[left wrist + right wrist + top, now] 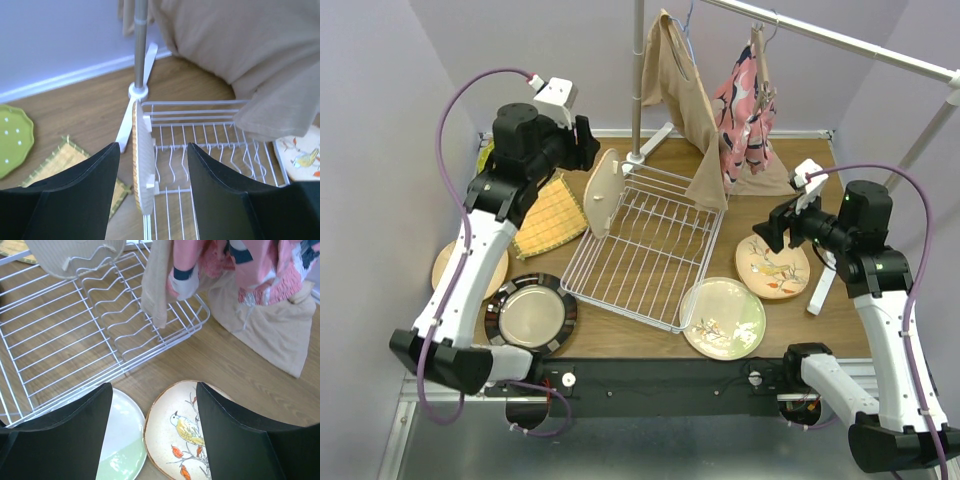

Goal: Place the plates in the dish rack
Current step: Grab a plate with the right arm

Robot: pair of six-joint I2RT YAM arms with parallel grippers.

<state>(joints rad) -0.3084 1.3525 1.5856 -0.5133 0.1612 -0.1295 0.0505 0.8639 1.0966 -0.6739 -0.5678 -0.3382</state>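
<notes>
**Left tool** [153,150]: the dark fingers were spread wide and pinched nothing. The cream plate [142,165] stood on edge directly ahead, in line with the gap. As far as the wrist view showed, it was clear of both fingers. It sat between prongs at the end of the rack [200,115] nearest this tool. It stood upright with only the rack for support, so it was judged loaded. The dark-rimmed plate [531,313] lay flat on the surface [235,380], well behind this tool.

**Right tool** [154,387]: the fingers were spread wider, empty and touching nothing. The bird plate [185,435] lay flat directly below it. The green plate [120,440] was just beside that one, partly hidden by one finger. This tool was judged to be lined up for the bird plate as the next pick. A plate lying flat offers little edge to pinch, so its rim was judged the only hold.

**Hazard:** a tan cloth [155,290] hung over the rack corner ahead of the right tool. It might foul a plate entering there.
</notes>
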